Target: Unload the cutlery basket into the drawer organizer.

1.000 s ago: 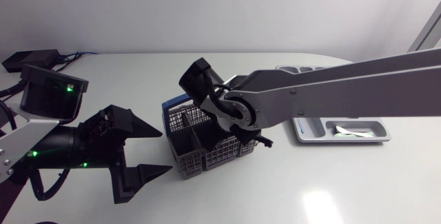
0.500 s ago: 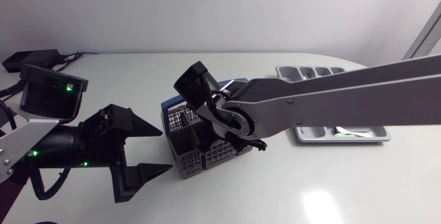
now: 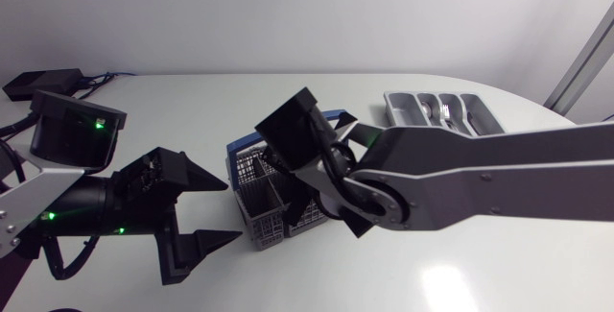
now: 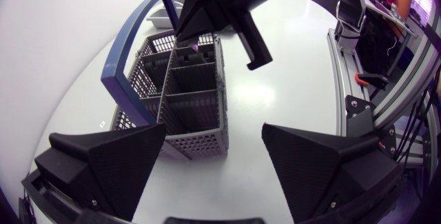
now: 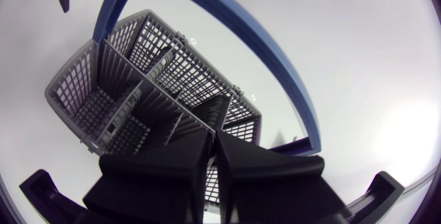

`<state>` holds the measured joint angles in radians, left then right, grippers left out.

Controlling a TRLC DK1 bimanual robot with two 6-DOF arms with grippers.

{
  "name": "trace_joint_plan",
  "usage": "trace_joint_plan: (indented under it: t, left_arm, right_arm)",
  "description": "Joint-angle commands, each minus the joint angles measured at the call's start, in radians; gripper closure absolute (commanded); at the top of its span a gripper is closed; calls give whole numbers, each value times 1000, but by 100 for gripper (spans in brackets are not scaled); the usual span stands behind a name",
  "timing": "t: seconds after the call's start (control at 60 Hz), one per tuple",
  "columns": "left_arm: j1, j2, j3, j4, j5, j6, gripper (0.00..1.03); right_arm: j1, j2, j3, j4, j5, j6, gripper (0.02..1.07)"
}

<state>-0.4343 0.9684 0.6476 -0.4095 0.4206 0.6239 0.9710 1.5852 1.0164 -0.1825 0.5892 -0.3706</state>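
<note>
The right gripper [image 5: 211, 136] has its fingers pressed together, raised above the cutlery basket [image 3: 257, 218] at table centre; whether it pinches anything I cannot tell; best lift straight, clear of the blue handle [image 4: 129, 39], then swing toward the drawer organizer [image 3: 393, 108] at two o'clock; the left gripper [image 4: 215, 129] rests agape at eight o'clock.

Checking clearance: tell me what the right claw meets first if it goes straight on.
The right claw points down towards the cutlery basket; it would likely meet a compartment's divider wall or mesh floor first, though depth is unclear.
</note>
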Motion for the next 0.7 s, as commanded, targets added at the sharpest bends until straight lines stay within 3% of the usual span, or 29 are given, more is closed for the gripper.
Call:
trace_joint_plan:
  t: [0.0, 0.2, 0.333, 0.683]
  left_arm:
    - [-11, -10, -25, 9, -5, -18, 6]
    - [-55, -13, 18, 8, -37, -41, 6]
    - [-100, 10, 83, 0, -52, -75, 6]
    - [-238, 187, 304, -9, -13, -239, 6]
  right_arm:
    - [18, -60, -41, 25, 9, -41, 101]
    - [11, -229, -90, 77, -15, -105, 101]
    - [-15, -340, -101, 57, -86, -126, 101]
    - [-181, -561, -147, -74, -401, -44, 100]
